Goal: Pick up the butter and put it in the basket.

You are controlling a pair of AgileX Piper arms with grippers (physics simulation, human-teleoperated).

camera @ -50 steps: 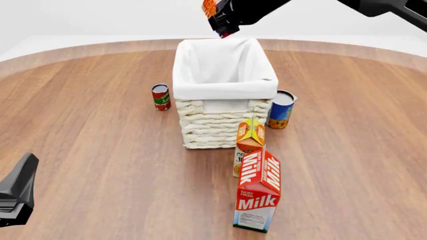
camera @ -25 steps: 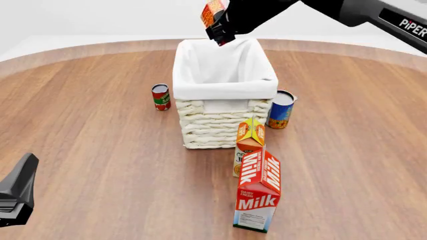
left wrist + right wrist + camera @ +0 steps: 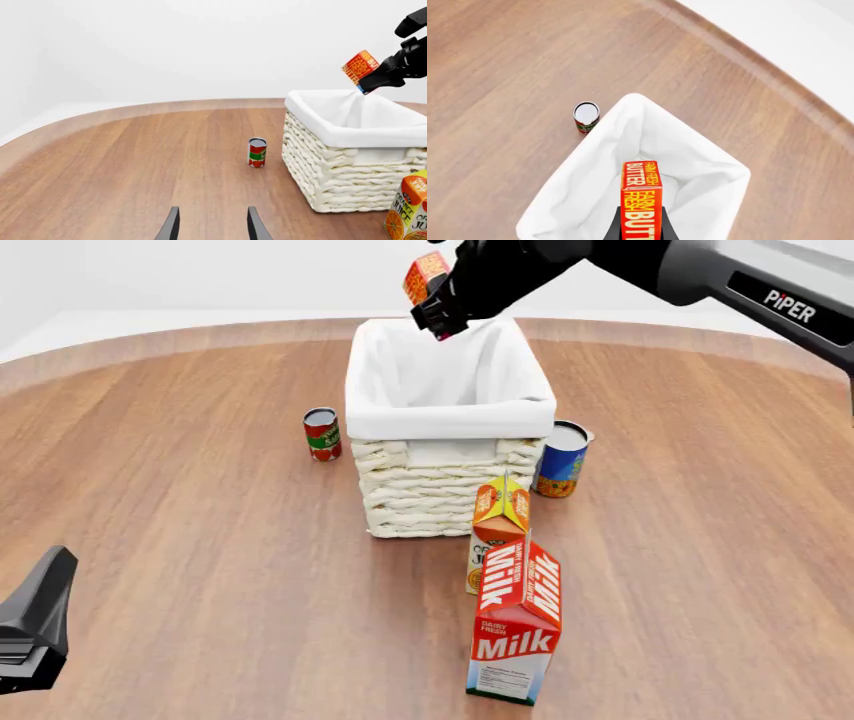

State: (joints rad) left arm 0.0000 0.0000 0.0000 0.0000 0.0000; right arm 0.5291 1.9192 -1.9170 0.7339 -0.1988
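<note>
The butter [image 3: 426,274], a small red-orange box with yellow lettering, hangs tilted above the far rim of the cream wicker basket [image 3: 447,475]. My right gripper [image 3: 441,302] is shut on the butter [image 3: 640,197], which the right wrist view shows over the basket's white lining [image 3: 594,185]. From the left wrist camera the butter [image 3: 360,66] sits in the right gripper [image 3: 375,75] above the basket [image 3: 340,175]. My left gripper [image 3: 209,227] stands open near the table's front left, holding nothing; its dark body [image 3: 34,625] appears in the front view.
A red milk carton [image 3: 517,620] and an orange juice carton [image 3: 498,525] stand in front of the basket. A red-green can [image 3: 322,433] is at its left, a blue can [image 3: 562,459] at its right. The wooden table's edge runs straight behind the basket.
My right arm has come down and slightly nearer with the butter, which now hangs lower over the basket's far rim. The left arm has stayed still.
</note>
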